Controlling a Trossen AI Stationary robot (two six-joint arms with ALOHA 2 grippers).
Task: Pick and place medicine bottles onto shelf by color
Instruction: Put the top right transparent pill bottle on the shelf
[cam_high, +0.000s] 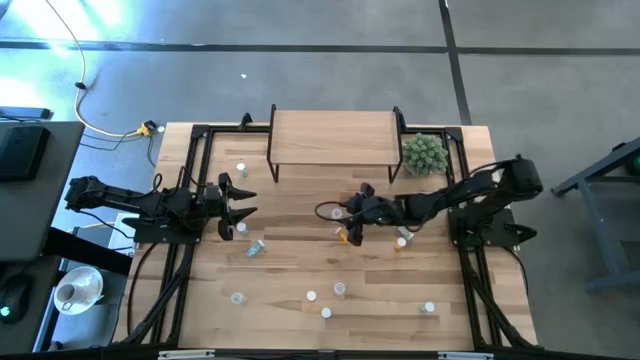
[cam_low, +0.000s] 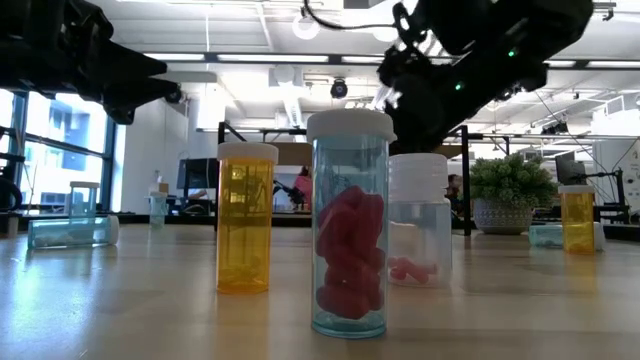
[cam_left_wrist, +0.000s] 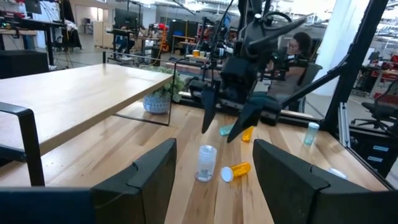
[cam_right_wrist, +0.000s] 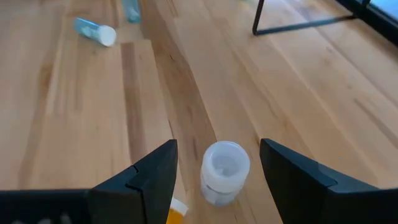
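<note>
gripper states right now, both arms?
Left gripper: open, holding nothing.
Right gripper: open, empty, jaws still short of an upright clear bottle, not closed on it.

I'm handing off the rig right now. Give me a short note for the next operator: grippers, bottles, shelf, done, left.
Right gripper: open, above an upright clear bottle at mid-table, nothing held.
Left gripper: open, empty, waiting over the table's left side.
Shelf: at the back edge, nothing on its top.
Medicine bottles: scattered on the table, some upright, some lying down, including an orange bottle on its side.
Done: nothing placed.
Left: all bottles, sorted by color.
</note>
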